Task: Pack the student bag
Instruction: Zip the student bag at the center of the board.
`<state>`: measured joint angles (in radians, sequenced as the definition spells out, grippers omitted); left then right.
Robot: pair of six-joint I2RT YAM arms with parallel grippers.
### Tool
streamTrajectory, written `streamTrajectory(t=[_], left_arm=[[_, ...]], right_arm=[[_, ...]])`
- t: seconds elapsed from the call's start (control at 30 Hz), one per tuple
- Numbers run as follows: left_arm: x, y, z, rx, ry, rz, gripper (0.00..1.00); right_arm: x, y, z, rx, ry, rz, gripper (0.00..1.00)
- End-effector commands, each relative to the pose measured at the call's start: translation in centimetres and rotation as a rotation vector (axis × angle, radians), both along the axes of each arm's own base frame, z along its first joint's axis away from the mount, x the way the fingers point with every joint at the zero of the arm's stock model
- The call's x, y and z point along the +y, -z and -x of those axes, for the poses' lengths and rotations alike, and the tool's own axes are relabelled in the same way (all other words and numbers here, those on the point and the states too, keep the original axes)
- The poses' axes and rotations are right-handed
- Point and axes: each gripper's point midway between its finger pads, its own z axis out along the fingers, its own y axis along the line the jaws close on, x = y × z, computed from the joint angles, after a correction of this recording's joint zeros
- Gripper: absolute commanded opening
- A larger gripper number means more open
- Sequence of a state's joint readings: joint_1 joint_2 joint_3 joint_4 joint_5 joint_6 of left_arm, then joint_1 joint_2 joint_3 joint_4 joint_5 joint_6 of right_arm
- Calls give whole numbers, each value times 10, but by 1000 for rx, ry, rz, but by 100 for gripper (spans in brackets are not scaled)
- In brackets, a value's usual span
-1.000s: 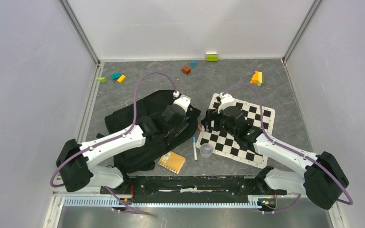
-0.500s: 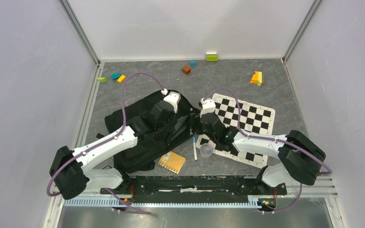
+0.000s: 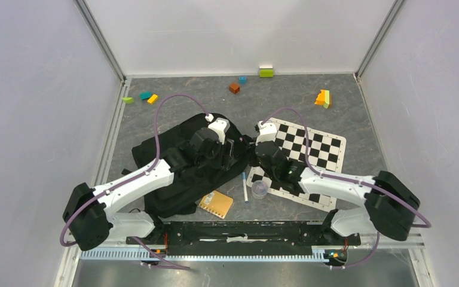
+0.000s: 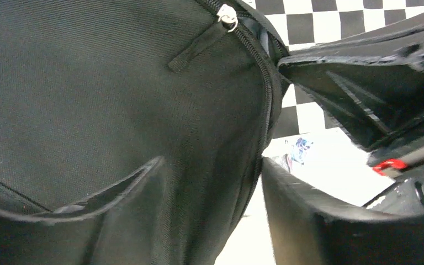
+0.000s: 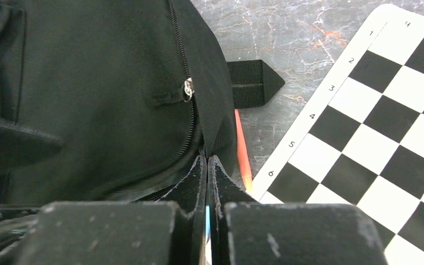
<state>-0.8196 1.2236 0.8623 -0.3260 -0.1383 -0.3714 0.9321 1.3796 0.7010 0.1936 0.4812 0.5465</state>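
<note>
The student bag point(image 3: 173, 167) lies flat on the grey surface point(image 3: 364, 119), left of centre in the top view, with its right edge just at 9 o'clock of the checkered board point(image 3: 314, 158). Both arms reach in to that right edge.

The left pincer point(image 3: 234, 150) hangs over the bag's right side with its fingers point(image 4: 359, 83) spread. In the left wrist view the bag's zip seam runs past the fingertips, and board squares show beyond the bag's edge. A silver zipper pull point(image 4: 227, 14) sits on the seam towards 12 o'clock in that view.

The right pincer point(image 3: 250, 154) comes in from the 3 o'clock side, low over the board's near-left corner. Its fingers point(image 5: 190, 190) are pressed together, tips right against the bag's zip edge. Whether any fabric is caught between them cannot be told. An orange pencil point(image 5: 243, 149) lies on the surface at 1 o'clock of the tips, between the bag and the board, and a black strap end point(image 5: 254, 83) pokes out from under the bag further up.

At 6 o'clock of the pincers lie a blue-and-white pen point(image 3: 244, 188), a small clear round lid point(image 3: 259, 189) on the board's edge, and an orange notebook point(image 3: 216, 204) touching the bag's near side. Coloured blocks point(image 3: 234, 88) are scattered along the far edge, at 12 o'clock.
</note>
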Motion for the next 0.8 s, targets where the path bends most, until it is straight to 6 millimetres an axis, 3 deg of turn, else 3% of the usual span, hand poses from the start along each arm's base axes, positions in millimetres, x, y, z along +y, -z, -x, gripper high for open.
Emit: streamTrajectory(t=[0.0, 0.07, 0.13, 0.23, 0.3, 0.37, 0.47, 0.6, 0.77], left_arm=[[-18, -24, 3, -6, 45, 113, 79], [-25, -40, 5, -16, 60, 181, 89], [-31, -51, 4, -30, 60, 231, 91], [-30, -38, -3, -7, 24, 209, 88], [-28, -30, -7, 15, -4, 190, 87], [-27, -30, -12, 12, -29, 201, 88], [-23, -46, -20, -21, -66, 235, 90], [-6, -58, -29, -48, -122, 251, 95], [21, -53, -40, -21, -193, 241, 100]], right_arm=[[-30, -22, 3, -44, 77, 9, 0], [-34, -18, 6, -33, 69, 20, 0], [-36, -13, 9, -17, 64, 36, 0], [-38, -11, 11, -7, 53, 57, 4], [-34, -18, 11, -23, 15, 70, 29], [-32, -29, 11, -47, -21, 90, 47], [-20, -54, 9, -108, -128, 134, 63], [1, -75, 4, -148, -302, 223, 69], [28, -87, -12, -179, -579, 259, 71]])
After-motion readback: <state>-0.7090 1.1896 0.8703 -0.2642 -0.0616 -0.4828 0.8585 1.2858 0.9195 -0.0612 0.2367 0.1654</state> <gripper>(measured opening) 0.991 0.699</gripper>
